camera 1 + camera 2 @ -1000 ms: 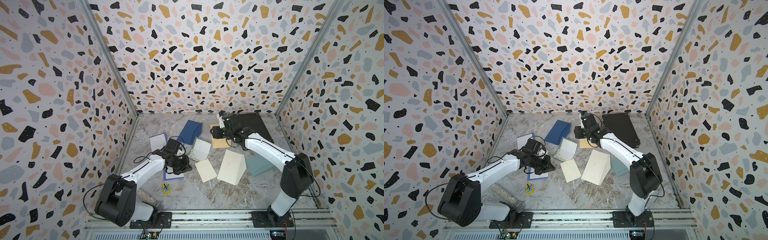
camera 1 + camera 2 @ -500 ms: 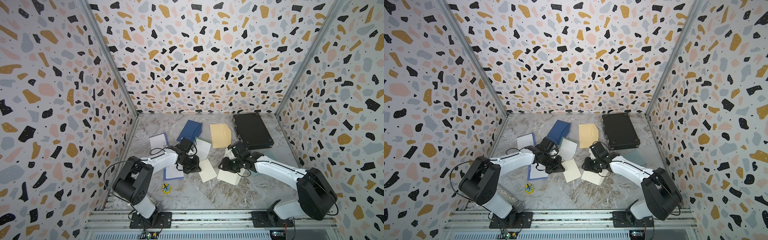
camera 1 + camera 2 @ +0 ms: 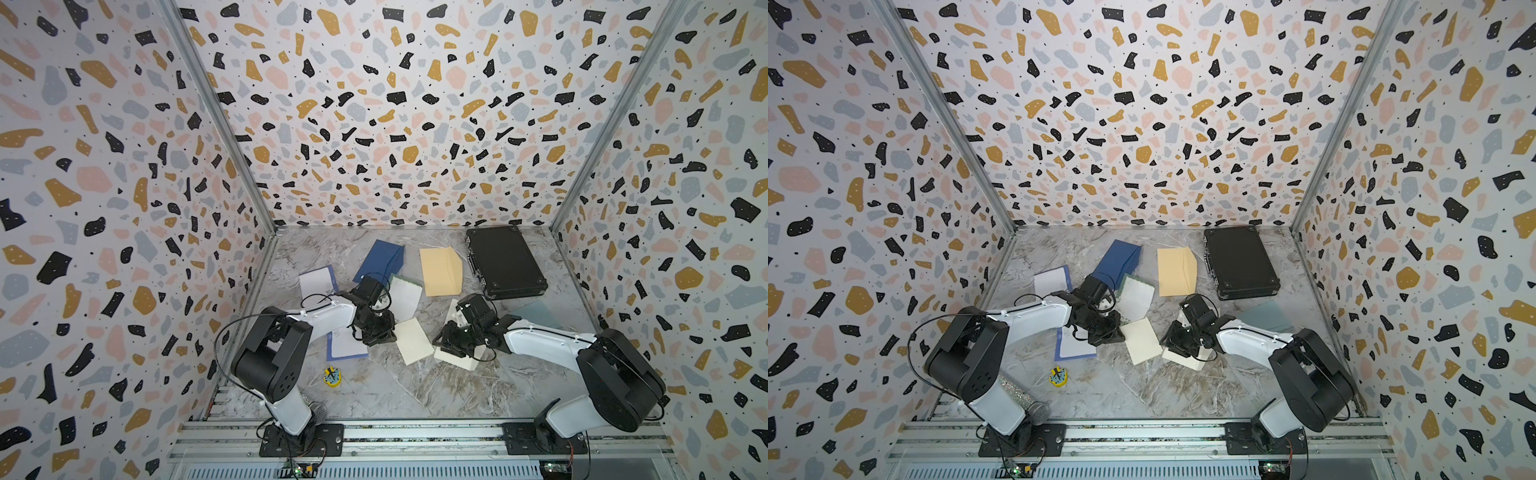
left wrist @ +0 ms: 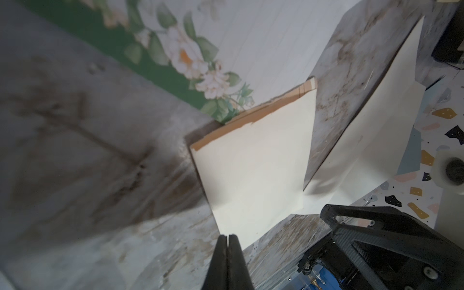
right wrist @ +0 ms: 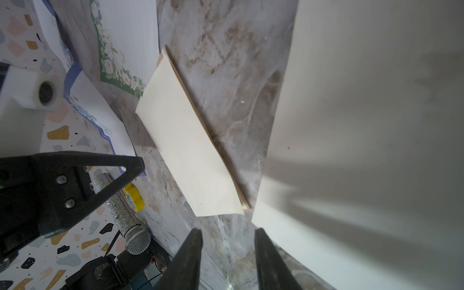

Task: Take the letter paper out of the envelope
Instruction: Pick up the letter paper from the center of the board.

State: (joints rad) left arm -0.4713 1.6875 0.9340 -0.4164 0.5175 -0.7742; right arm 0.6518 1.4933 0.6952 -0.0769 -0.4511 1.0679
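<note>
In both top views a small cream folded paper (image 3: 412,340) with a brown strip along one edge lies flat on the grey marbled desk (image 3: 415,390). A large cream paper envelope (image 3: 457,360) lies just beside it. The left end effector (image 3: 386,335) sits low at the small paper's edge. The right end effector (image 3: 446,345) is down over the envelope and hides much of it.

From the left wrist, the left end effector (image 4: 228,238) is pressed fully together, its tip at one corner of the small paper (image 4: 253,160). Whether it nips that corner I cannot tell.

From the right wrist, the right end effector (image 5: 227,234) stands narrowly parted, holding nothing. One finger (image 5: 266,251) is over the envelope's (image 5: 364,125) edge and the other is over bare desk.
</note>
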